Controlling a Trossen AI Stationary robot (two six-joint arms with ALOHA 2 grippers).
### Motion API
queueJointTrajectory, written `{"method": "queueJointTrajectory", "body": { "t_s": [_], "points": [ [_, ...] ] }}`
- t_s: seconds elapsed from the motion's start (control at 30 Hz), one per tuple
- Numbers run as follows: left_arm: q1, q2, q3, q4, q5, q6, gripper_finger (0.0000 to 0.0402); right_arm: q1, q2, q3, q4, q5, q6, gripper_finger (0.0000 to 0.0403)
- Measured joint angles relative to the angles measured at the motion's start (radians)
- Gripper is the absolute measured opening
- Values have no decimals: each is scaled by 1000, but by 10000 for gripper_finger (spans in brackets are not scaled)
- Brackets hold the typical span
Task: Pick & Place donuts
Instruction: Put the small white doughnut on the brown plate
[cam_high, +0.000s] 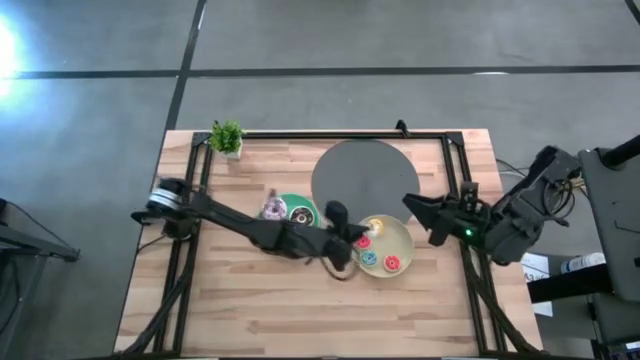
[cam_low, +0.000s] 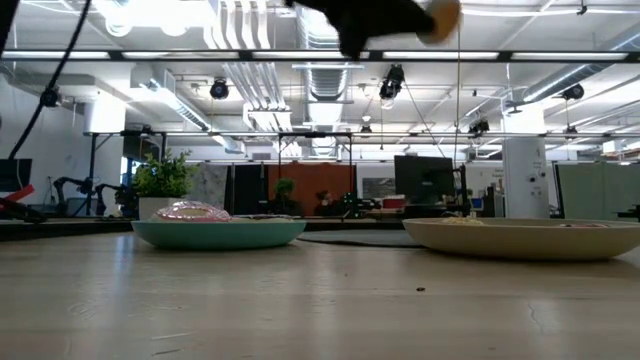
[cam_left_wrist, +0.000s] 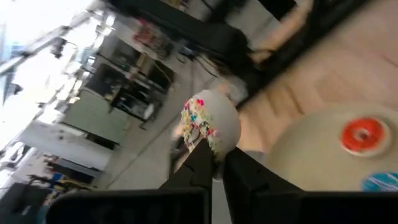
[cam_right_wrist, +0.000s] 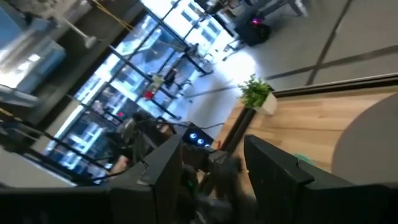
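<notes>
Left wrist view shows the left tool pinching a sprinkled donut, its lower edge hidden.

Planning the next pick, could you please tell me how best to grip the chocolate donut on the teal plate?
Probably from above: the chocolate donut lies flat, hole up, on the teal plate. Put one finger in the hole, the other outside the ring, away from the pink-iced donut beside it.
</notes>
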Motion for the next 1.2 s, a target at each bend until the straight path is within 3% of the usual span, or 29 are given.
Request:
{"method": "queueJointTrajectory", "body": {
  "t_s": [0.17,0.33,0.57,0.77,0.97,1.2],
  "points": [
    [24,206,138,-83,11,-15,1,0,41,104,-162,-14,94,164],
    [64,370,362,-202,9,-41,1,0,47,140,-196,-31,128,164],
    [126,554,703,-653,75,-145,1,1,44,140,-196,-56,130,164],
    [161,672,920,-835,114,-191,15,1,36,140,-199,-63,124,164],
    [164,722,1028,-932,191,-235,17,2,15,140,-201,-75,103,164],
    [177,728,1016,-964,234,-284,20,2,-2,139,-205,-79,74,164]
  ]
}}
